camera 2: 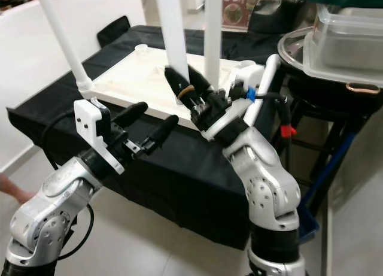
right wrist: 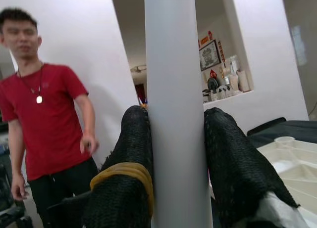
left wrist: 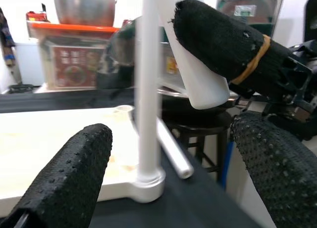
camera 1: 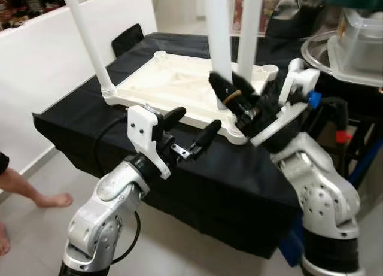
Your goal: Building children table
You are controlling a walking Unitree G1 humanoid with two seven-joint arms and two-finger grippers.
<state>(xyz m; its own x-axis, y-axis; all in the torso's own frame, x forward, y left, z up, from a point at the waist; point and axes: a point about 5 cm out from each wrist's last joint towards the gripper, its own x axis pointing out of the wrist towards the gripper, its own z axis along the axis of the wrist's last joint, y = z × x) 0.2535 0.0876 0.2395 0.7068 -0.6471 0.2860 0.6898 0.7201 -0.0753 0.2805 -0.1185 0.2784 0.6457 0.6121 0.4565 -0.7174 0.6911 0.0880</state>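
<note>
Fitting legs into an upturned white tabletop (camera 1: 179, 84) is the step in hand, judging by the legs already standing up from its corner sockets while one socket at the far corner (camera 1: 159, 54) looks empty. Nearest the camera, the left gripper (camera 1: 187, 137) hangs with its two black fingers spread wide and holding nothing, just off the near edge of the tabletop, which lies at about twelve o'clock from it on the black-draped table (camera 1: 239, 168). A slim white leg (camera 1: 90, 42) rises from the corner at roughly ten o'clock of that gripper; its wrist view looks past another seated leg (left wrist: 147, 89). Further in, at about two o'clock from the left gripper, the right gripper (camera 1: 232, 87) is clamped on the thick white leg (right wrist: 176, 109), one finger pressed on each side, close to the leg's free lower end, which hangs above the tabletop. The next move probably calls for carrying this leg away at a slant, clear of the tabletop, perhaps with the left gripper steadying the tabletop. Beyond, a person in a red shirt (right wrist: 44, 114) stands watching; a bare foot (camera 1: 51, 199) shows on the floor at nine o'clock.
</note>
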